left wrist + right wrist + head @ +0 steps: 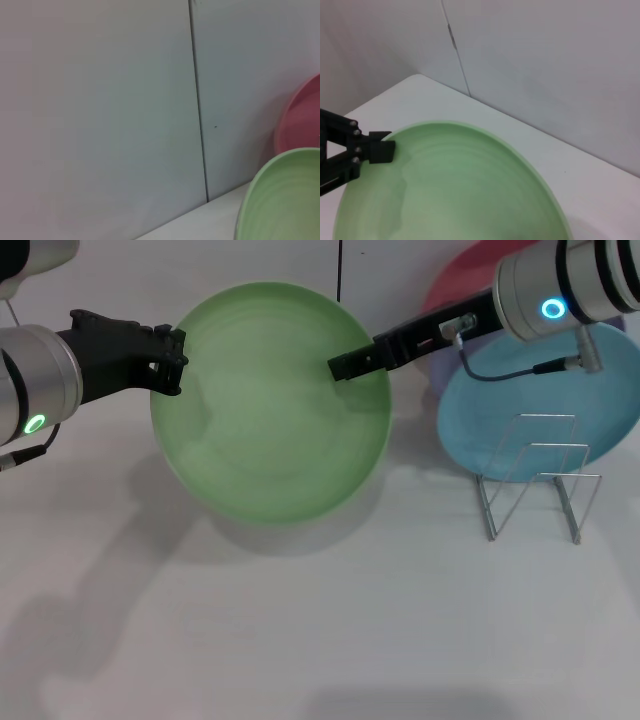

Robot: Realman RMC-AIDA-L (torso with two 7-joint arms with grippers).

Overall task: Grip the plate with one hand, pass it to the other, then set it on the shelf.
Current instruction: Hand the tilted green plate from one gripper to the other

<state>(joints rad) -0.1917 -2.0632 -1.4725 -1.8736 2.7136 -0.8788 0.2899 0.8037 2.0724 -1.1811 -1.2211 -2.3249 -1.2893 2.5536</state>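
The light-green plate point(265, 405) hangs above the white table, casting a shadow below it. My left gripper point(172, 362), on the arm with the green ring, is shut on the plate's left rim. My right gripper point(345, 365), on the arm with the blue-cyan ring, reaches in over the plate's right side and is shut on it; its lower finger is hidden under the plate. The plate also shows in the left wrist view point(285, 200) and in the right wrist view point(460, 190), where the left gripper point(377, 150) sits on the rim. The wire shelf point(535, 475) stands to the right.
A teal-blue plate point(545, 415) lies behind the shelf at the right. A pink-lavender plate point(455, 285) lies behind it, near the wall; it also shows in the left wrist view point(300, 117). The wall point(100, 100) runs close behind the table.
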